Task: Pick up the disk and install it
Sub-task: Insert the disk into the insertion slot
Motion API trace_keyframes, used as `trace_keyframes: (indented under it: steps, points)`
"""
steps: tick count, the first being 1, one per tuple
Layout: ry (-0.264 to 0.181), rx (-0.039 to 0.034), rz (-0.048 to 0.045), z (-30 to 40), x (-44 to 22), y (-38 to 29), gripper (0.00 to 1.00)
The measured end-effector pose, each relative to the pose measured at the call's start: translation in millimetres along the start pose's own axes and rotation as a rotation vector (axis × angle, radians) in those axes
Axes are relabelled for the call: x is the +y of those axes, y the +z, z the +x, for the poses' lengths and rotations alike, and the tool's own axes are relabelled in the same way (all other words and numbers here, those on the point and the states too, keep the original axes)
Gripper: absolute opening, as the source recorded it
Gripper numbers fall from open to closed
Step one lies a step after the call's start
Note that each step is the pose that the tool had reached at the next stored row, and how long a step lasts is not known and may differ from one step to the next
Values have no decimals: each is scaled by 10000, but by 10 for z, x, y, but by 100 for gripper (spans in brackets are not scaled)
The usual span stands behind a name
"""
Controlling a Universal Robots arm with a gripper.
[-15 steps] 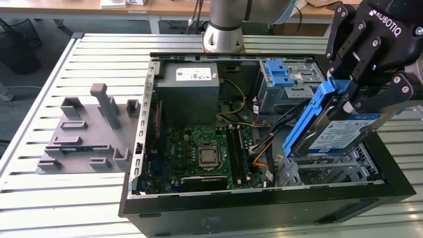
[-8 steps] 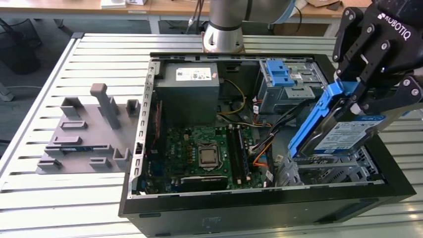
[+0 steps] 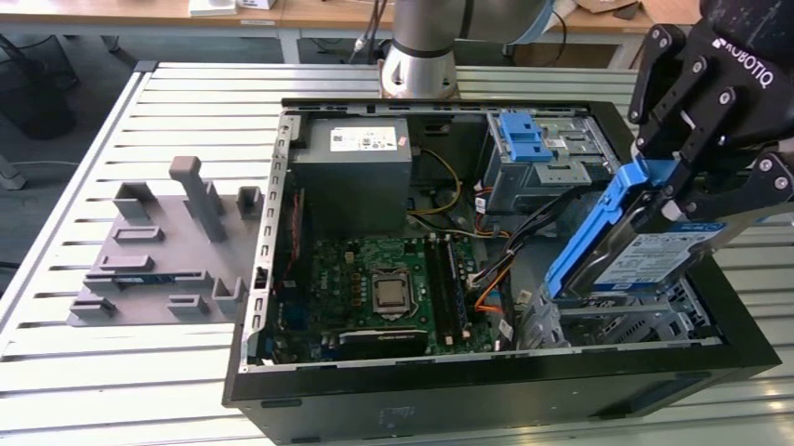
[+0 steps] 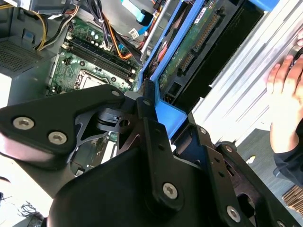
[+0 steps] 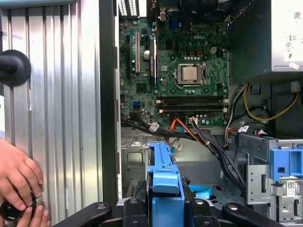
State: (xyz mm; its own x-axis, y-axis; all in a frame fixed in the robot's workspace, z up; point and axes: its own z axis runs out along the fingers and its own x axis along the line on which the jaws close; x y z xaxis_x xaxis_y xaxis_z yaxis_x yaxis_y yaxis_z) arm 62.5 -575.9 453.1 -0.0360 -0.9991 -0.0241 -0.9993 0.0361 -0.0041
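A silver slatted-metal tabletop carries everything. A large black open computer case lies on its side on it, with the inside facing up. The base of the silver robot arm stands on the tabletop just behind the case.

On the exterior view's left, a flat grey plastic fixture plate with upright blocks sits on the tabletop beside the case.

Inside the case, a big grey power-supply box with a white sticker fills the rear. The green motherboard lies in front of it, and its square processor socket shows in both wrist views. Toward the exterior view's right is a grey metal drive cage with a blue plastic latch on top.

The disk, a flat silver hard drive with a white and blue label and blue plastic side rails, is off the tabletop. It hangs steeply tilted over the case's front corner on the exterior view's right, and its lower end is just above an open metal bay.

The black jaws are closed on the disk's upper end and clamp its blue rails. In the second wrist view the disk's green circuit-board underside shows.

A person's hand rests on the tabletop just outside the case wall, with its fingers on a small black round object.
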Motion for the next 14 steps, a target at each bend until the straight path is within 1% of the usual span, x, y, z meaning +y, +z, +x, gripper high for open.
trace_keyframes:
  steps: [4, 9, 14]
  points:
    - [0, 0, 0, 0, -17, 15, 36]
    - [0, 0, 0, -1, -66, 39, 36]
    - [0, -1, 0, -1, -88, 70, 36]
